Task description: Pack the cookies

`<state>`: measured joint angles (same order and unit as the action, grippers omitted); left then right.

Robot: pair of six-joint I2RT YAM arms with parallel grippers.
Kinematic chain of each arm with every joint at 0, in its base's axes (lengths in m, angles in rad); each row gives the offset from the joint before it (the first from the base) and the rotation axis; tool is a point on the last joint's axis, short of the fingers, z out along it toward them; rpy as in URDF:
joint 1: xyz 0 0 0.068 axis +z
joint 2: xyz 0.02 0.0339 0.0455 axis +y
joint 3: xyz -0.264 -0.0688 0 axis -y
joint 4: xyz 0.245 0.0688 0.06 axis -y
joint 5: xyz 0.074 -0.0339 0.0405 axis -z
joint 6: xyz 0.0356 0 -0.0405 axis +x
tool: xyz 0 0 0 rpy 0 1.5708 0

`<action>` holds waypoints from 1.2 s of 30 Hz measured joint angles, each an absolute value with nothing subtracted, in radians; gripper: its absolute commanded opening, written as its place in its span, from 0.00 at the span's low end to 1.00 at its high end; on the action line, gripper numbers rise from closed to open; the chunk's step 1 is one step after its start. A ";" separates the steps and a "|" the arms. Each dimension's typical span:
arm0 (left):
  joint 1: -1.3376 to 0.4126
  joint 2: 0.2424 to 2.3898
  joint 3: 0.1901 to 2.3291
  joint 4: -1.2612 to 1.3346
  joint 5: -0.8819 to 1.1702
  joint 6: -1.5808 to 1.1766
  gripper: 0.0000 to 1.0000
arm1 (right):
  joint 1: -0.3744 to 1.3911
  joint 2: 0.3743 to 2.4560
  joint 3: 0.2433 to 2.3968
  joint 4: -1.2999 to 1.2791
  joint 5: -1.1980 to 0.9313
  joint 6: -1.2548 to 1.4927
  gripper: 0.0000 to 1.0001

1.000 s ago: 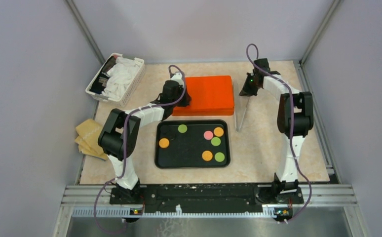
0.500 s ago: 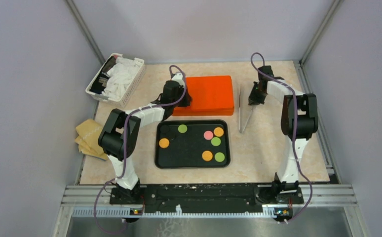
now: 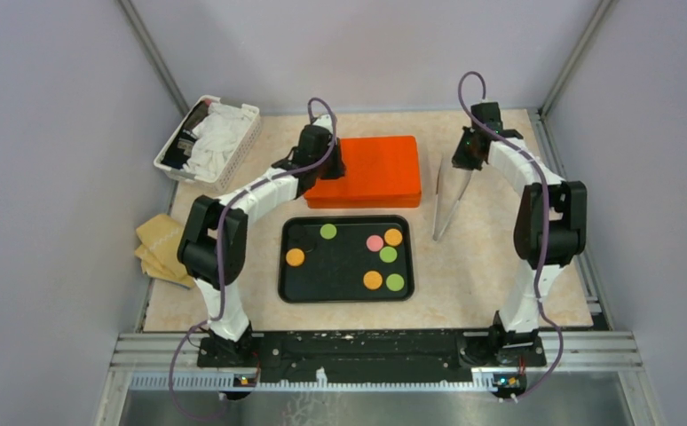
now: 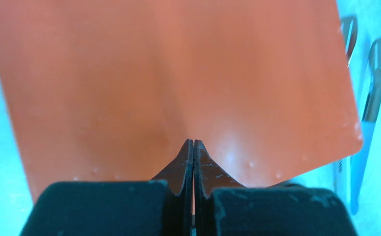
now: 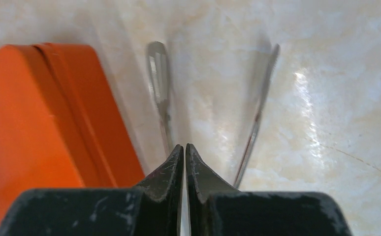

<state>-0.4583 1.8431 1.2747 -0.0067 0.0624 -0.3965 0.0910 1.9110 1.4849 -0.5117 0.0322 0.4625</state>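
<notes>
Box (image 3: 371,170) plain orange. Tray (image 3: 340,266) black. Cookies (image 3: 388,255): 3 orange, 3 green, 1 pink. Table (image 3: 482,257) beige w/ marble veins. Basket (image 3: 242,133) white. Cloth (image 3: 158,244) tan. Tongs (image 3: 451,204) silver.

Count's in! One black tray (image 3: 340,266), carrying three orange cookies (image 3: 373,280), three green cookies (image 3: 328,231) and one pink cookie (image 3: 375,242). Far side: one orange box (image 3: 375,169). Right: one pair of tongs (image 3: 451,200). Far left: one white basket (image 3: 242,142).
</notes>
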 measured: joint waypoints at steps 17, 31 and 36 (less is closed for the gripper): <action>-0.150 1.702 1.158 -0.274 -0.193 -0.627 0.00 | 0.154 2.116 1.722 -0.509 -0.070 0.463 0.00; -0.175 1.870 1.154 -0.095 0.044 -0.635 0.00 | 0.154 2.236 1.750 -0.517 -0.270 0.466 0.00; -0.183 1.879 1.154 -0.068 0.102 -0.642 0.00 | 0.152 2.240 1.741 -0.498 -0.369 0.466 0.00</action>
